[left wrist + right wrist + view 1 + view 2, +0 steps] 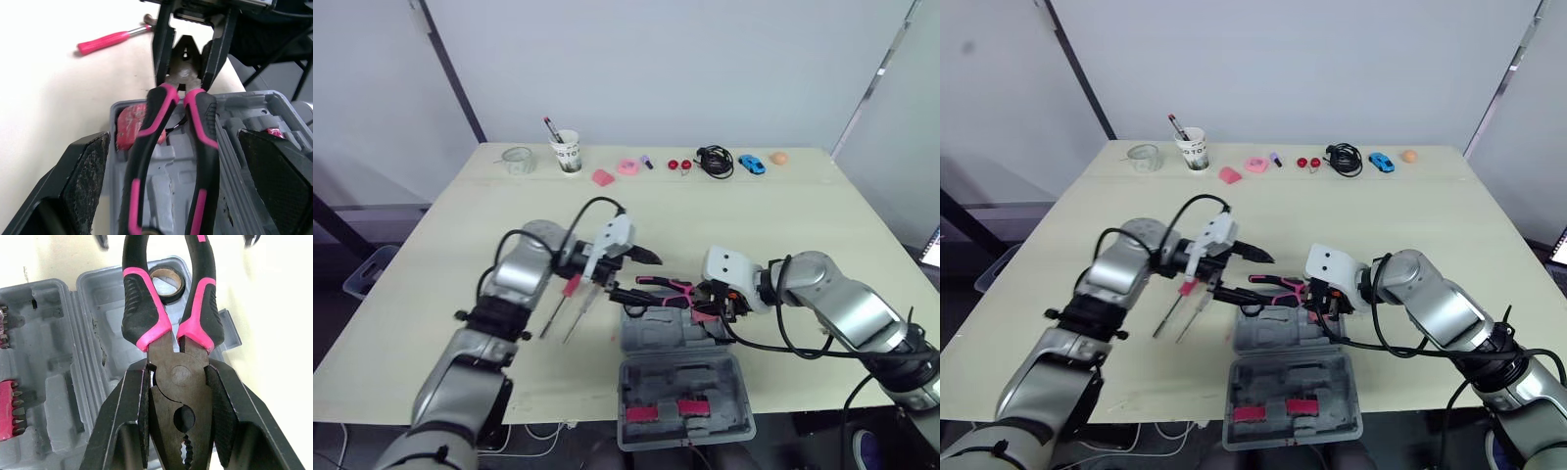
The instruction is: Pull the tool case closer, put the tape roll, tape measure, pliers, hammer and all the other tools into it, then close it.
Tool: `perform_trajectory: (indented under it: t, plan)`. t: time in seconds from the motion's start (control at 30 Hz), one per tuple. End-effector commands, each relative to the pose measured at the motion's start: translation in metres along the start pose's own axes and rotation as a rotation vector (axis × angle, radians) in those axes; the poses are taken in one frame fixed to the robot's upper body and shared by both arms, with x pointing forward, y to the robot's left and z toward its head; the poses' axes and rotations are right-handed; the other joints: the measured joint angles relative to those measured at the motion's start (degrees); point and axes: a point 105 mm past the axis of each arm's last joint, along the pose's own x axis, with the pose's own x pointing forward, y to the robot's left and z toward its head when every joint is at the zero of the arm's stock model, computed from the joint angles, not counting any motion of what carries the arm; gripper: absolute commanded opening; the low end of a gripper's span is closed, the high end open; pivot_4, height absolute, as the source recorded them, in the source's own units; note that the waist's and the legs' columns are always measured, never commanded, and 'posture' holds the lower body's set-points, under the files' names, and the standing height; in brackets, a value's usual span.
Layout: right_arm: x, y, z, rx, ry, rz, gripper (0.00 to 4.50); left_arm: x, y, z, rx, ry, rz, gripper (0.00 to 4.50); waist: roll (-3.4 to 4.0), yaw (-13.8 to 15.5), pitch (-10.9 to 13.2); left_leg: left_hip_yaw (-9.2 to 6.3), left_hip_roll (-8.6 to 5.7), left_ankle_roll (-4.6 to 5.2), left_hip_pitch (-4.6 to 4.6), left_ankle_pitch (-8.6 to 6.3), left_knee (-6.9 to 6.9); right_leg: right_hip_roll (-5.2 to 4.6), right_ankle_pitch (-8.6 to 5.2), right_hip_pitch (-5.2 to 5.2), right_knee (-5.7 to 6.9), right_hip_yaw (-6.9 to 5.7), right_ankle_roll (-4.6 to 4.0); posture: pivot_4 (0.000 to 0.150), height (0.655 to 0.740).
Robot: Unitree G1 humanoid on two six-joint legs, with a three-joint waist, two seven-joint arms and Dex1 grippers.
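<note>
Grey plastic tool case (680,387) lies open at your near table edge, the tape roll (166,284) already in its far half. Above that half your right gripper (178,382) clamps the pliers (666,286) by the steel head, apparently to lower them into the tray; whether they touch it is hard to tell. Their long axis runs across the table, pink handles pointing to your left, between the wide-open, empty fingers of your left gripper (178,181). Left of the case, two screwdrivers, one red-handled, lie unpacked.
</note>
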Motion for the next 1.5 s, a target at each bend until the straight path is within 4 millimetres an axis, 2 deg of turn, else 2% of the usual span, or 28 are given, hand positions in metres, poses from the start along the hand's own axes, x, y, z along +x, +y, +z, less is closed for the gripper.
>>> perform_trajectory:
  t: [0.03,0.27,0.57,0.73,0.97,1.5]
  plan:
    - [0.002,0.010,0.004,-0.116,0.014,0.034,1.06,-0.050,-0.024,0.002,0.093,-0.040,0.054,4.43,0.01,-0.7,0.0,-0.10,0.10,-0.01,0.08,0.00,-0.02,0.09,0.00,-0.09,0.06,0.08,-0.02,0.150,0.7400]
    - [0.018,0.016,-0.008,-0.197,0.091,0.087,1.06,-0.082,-0.054,-0.006,0.054,-0.042,0.118,4.43,0.10,0.3,0.1,-0.01,0.08,-0.02,0.08,0.00,0.02,-0.06,-0.15,-0.01,0.07,0.01,-0.26,0.150,0.7400]
    - [0.037,0.016,-0.013,-0.254,0.140,0.098,1.06,-0.105,-0.066,-0.017,0.031,0.010,0.161,4.43,0.14,-0.1,0.1,0.10,0.08,-0.02,0.09,0.00,0.05,0.02,-0.15,-0.03,0.08,0.01,-0.27,0.150,0.7400]
    - [0.039,0.010,-0.014,-0.253,0.162,0.089,1.06,-0.109,-0.069,-0.019,0.029,0.023,0.150,4.43,0.15,-0.1,0.1,0.14,0.08,-0.02,0.08,0.00,0.05,0.00,-0.15,-0.04,0.08,0.02,-0.27,0.150,0.7400]
    - [0.050,0.016,-0.012,-0.291,0.164,0.113,1.06,-0.112,-0.069,-0.021,0.028,0.028,0.145,4.43,0.15,-0.2,0.1,0.16,0.08,-0.03,0.08,0.00,0.04,0.01,-0.15,-0.04,0.08,0.03,-0.27,0.150,0.7400]
    - [0.058,0.016,-0.017,-0.357,0.173,0.121,1.06,-0.107,-0.071,-0.022,0.034,0.027,0.130,4.43,0.15,-0.3,0.1,0.17,0.10,-0.03,0.10,0.00,0.04,0.03,-0.15,-0.05,0.10,0.03,-0.27,0.150,0.7400]
